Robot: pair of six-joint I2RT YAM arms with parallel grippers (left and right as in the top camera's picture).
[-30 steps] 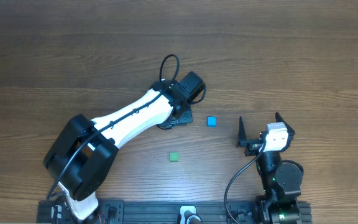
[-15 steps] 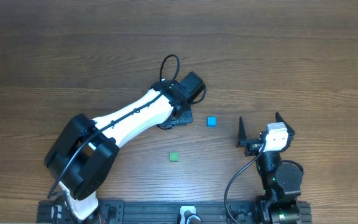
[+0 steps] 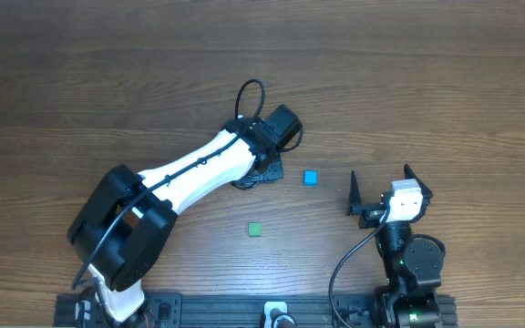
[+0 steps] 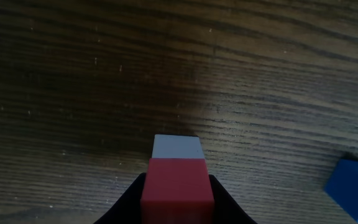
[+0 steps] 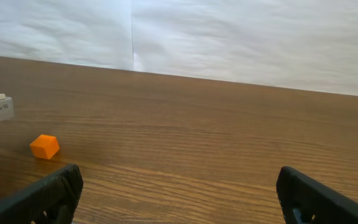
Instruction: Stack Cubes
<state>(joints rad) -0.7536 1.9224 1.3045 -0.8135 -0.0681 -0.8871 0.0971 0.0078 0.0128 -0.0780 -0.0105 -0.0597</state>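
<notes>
Item: block stacking, two arms at a wooden table (image 3: pixel 445 73). Left claw (image 3: pixel 259 173): reached to mid-table and clenched on the red block (image 4: pixel 178 180), whose two sides are hugged by the fingers. Grey block (image 4: pixel 176 147): seen just past the red one and touching it in the picture, edges squared with it. The red block is judged to be sitting on or just above the grey, but contact cannot be told. The coming move is judged to turn on this one relation, red directly over grey, so that a straight lowering or release would serve. No long axis is to be noted, the pieces being cubes. Blue block (image 3: pixel 310 178): lying just beside the left claw on the side of the right arm, and nearer the left arm than the right. Green block (image 3: pixel 255 230): lying well apart from the claw, toward the arm bases. Right claw (image 3: pixel 379 178): released, fingers spread wide, parked near its own base with nothing between them. Views compared: the red-on-grey pair is supplied by the left wrist view, being covered by the arm from above. An orange block (image 5: pixel 45 147) is supplied by the right wrist view. The green block is given from above.
</notes>
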